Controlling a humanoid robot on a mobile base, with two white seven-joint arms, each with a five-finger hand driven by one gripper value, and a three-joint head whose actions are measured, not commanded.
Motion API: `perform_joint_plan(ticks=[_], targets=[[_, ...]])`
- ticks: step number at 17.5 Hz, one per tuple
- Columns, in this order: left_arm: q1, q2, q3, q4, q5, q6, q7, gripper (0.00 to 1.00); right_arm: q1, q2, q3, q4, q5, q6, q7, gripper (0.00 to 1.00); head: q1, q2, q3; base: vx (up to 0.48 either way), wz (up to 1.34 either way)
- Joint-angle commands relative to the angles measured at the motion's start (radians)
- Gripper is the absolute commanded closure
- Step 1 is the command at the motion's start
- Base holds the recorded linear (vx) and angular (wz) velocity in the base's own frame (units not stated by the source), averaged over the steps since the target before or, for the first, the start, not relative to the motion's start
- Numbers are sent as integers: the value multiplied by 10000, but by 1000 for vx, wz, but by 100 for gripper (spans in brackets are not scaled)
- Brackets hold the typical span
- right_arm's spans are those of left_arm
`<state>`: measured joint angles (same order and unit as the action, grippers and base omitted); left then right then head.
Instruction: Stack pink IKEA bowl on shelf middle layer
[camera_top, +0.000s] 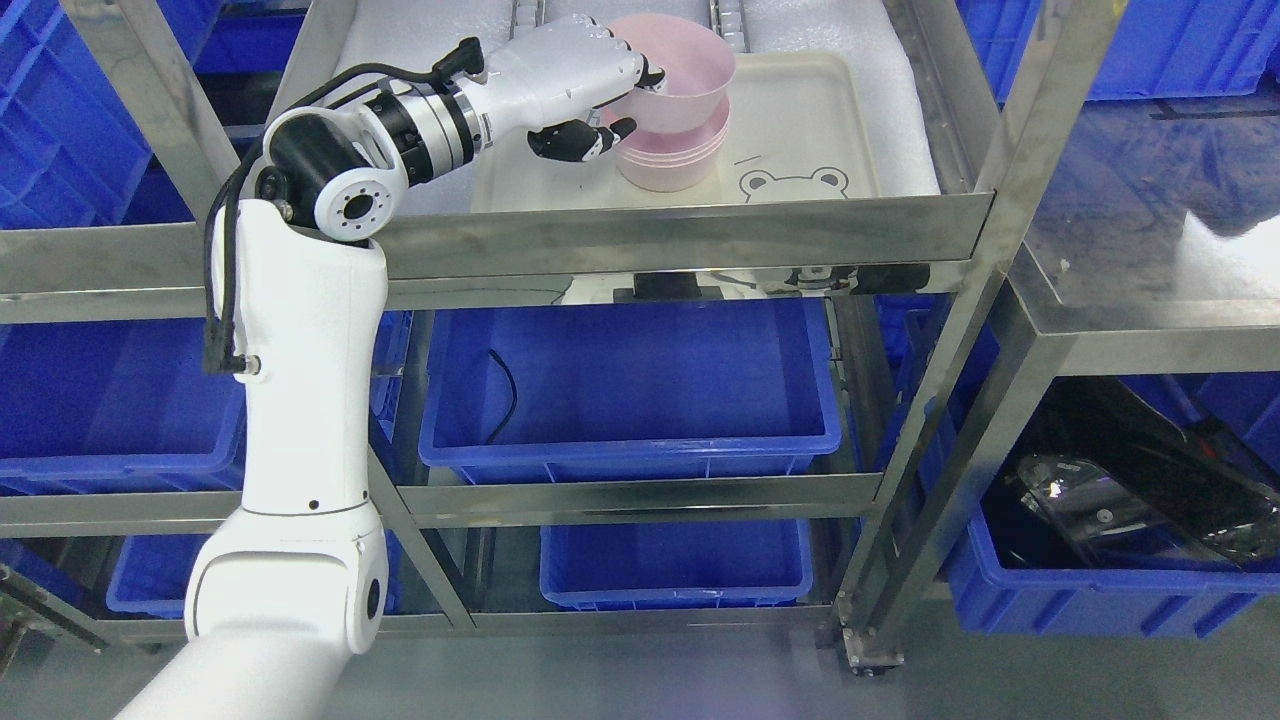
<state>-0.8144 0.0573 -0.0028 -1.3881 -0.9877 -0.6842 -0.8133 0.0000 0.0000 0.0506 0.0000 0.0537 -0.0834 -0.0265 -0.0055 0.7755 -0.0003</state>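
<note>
The left hand (570, 85) reaches over the shelf (690, 235), fingers (585, 140) clamped on the rim of a tilted pink bowl (680, 75); it sits on a stack of pink bowls (672, 160) standing on a cream tray (800, 130) near the shelf's front edge; blue bins (630, 400) sit below.

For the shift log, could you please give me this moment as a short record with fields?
working hand: left hand, arm reaching in from the lower left
held item: top pink bowl, tilted, gripped at its rim
target: stack of pink bowls just under it
seating: top bowl partly in the stack, not yet level
support: cream tray with a frog drawing, on the steel shelf
below: blue bin on the next level
right hand: not in view
</note>
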Motion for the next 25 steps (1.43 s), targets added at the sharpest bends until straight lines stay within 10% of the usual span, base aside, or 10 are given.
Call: perform_joint_plan(ticks=[1, 10, 25], targets=[[-414, -358, 59, 718, -247, 1, -13, 95, 230, -175, 0, -175, 0, 6, 4, 0, 0, 0, 0, 0, 0], [-431, -297, 74, 934, -784, 108, -457, 87, 230, -175, 0, -175, 0, 6, 4, 0, 0, -1, 0, 0, -1], [-906, -399, 871, 520, 513, 1193, -1008, 0, 230, -175, 0, -175, 0, 6, 4, 0, 0, -2, 0, 0, 0]])
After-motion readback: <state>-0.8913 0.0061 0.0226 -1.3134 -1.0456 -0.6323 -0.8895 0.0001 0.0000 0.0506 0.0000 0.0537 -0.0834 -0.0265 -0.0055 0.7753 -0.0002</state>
